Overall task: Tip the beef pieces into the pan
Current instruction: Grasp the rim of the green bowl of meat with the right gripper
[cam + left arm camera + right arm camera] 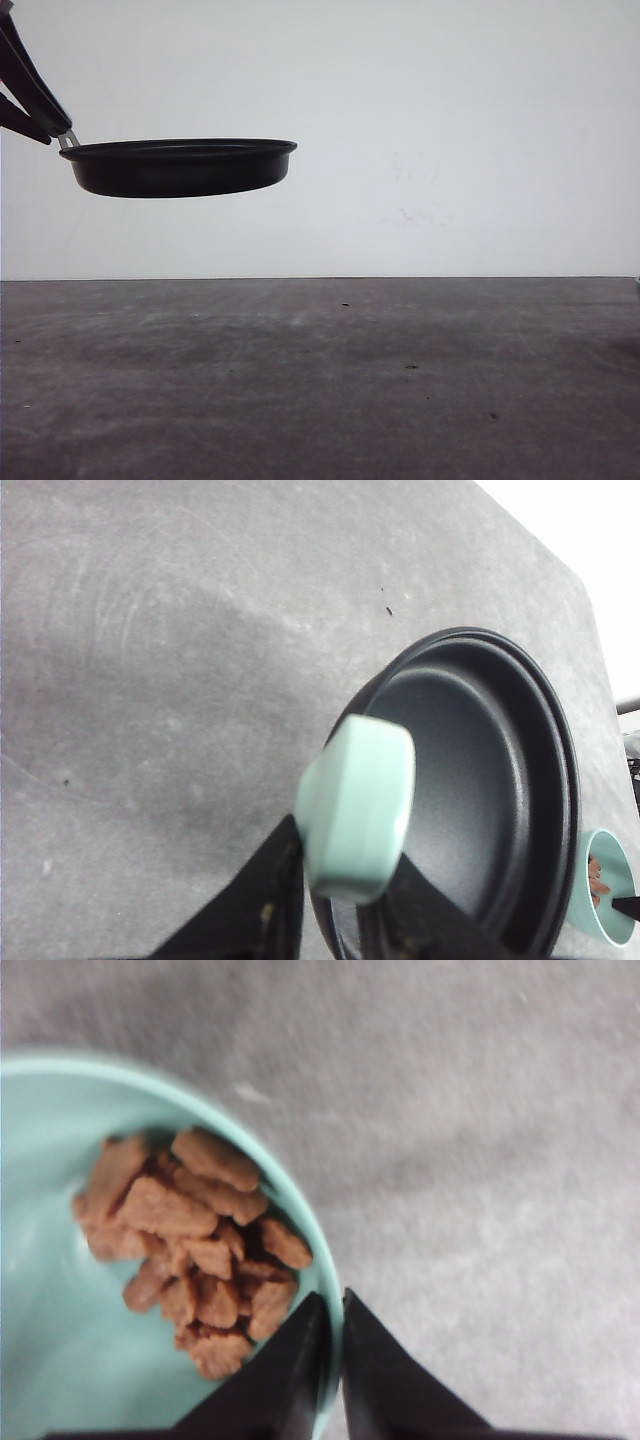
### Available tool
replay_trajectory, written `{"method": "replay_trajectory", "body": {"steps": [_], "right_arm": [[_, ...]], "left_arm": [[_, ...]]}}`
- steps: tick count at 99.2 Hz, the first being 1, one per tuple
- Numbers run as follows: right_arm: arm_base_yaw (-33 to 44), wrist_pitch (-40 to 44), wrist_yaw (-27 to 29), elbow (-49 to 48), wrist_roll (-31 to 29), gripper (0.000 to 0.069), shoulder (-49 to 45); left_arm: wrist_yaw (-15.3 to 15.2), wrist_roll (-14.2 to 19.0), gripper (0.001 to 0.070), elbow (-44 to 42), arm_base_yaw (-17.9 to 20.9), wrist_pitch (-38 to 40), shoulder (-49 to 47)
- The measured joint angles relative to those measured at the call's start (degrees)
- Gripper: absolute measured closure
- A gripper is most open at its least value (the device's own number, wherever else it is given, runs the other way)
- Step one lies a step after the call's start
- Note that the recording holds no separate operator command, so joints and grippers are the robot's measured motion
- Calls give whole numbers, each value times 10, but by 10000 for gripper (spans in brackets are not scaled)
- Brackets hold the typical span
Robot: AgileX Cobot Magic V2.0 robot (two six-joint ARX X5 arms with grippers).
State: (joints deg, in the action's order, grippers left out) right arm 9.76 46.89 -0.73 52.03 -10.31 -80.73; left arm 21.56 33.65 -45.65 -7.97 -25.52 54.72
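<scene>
The black pan (180,167) hangs level in the air, well above the table at the upper left. My left gripper (55,135) is shut on its pale mint-green handle (355,810), with one dark finger on each side. The pan's inside (480,780) is bare. The beef pieces (190,1250) lie heaped in a teal-green bowl (40,1380), several reddish-brown chunks piled near my right gripper (333,1305). That gripper is shut on the bowl's rim, one finger inside and one outside. In the left wrist view the bowl (610,920) sits just past the pan's edge, a few beef pieces (598,875) showing.
The grey table (320,380) stretches wide below the lifted pan, with a plain white wall (450,130) behind it. Small dark specks dot the tabletop.
</scene>
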Motion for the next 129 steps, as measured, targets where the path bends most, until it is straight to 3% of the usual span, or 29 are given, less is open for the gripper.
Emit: {"method": "replay_trajectory", "body": {"steps": [113, 122, 129], "right_arm": [[1, -64, -24, -33, 0, 673, 10], [3, -72, -40, -35, 1, 673, 11], [3, -87, -89, -44, 0, 676, 7]], "left_arm": [[-1, -12, 668, 0, -2, -15, 0], [-1, -12, 668, 0, -2, -15, 0], [-1, -12, 668, 0, -2, -16, 0]]}}
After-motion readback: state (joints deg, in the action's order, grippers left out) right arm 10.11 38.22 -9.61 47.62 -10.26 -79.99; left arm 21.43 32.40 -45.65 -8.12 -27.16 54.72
